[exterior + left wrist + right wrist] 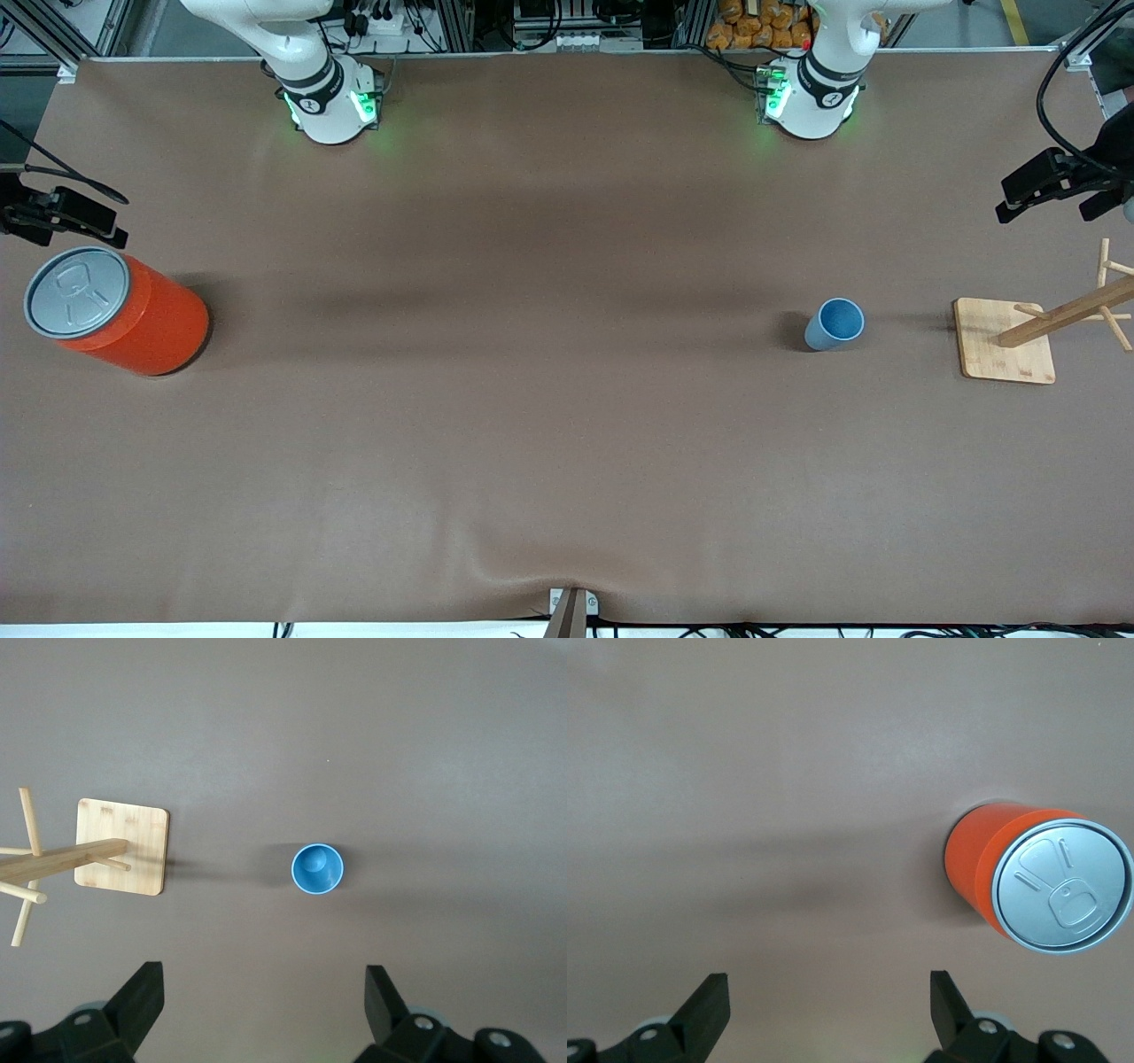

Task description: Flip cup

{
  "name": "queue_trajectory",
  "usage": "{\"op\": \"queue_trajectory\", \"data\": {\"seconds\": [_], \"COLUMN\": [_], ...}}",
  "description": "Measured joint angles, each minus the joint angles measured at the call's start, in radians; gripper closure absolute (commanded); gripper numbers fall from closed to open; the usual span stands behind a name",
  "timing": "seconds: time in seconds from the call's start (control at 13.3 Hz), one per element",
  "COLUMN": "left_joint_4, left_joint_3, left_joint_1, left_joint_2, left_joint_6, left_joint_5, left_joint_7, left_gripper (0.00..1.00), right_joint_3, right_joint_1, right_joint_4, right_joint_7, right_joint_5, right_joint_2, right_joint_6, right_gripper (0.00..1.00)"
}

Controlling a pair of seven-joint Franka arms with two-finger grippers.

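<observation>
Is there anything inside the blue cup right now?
The cup stands upright with its mouth open upward; the left wrist view looks straight in and shows only its bare blue bottom. What lies under its base is covered.

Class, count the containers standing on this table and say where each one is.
2. The light-blue cup stands upright, mouth up, beside the wooden rack toward the left arm's end. The orange can stands toward the right arm's end. Nothing seems hidden.
</observation>
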Motion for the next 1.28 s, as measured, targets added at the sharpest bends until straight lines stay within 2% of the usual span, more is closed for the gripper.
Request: {"op": "queue_trajectory", "data": {"seconds": [1.28], "left_joint_4": [-0.005], "left_joint_3": [-0.018], "left_joint_1": [0.000], "left_joint_2": [0.001], "left_joint_6": [-0.068], "left_joint_5": [0.000], "left_joint_7": [-0.001], "left_gripper": [0.00], "right_joint_3": [0.000], "right_joint_1": [-0.001], "right_joint_4": [0.000], "right_joint_7": [0.000], "right_joint_5": [0.000], "right_joint_2": [0.000], "right_joint_6": [0.004], "right_gripper": [0.00]}}
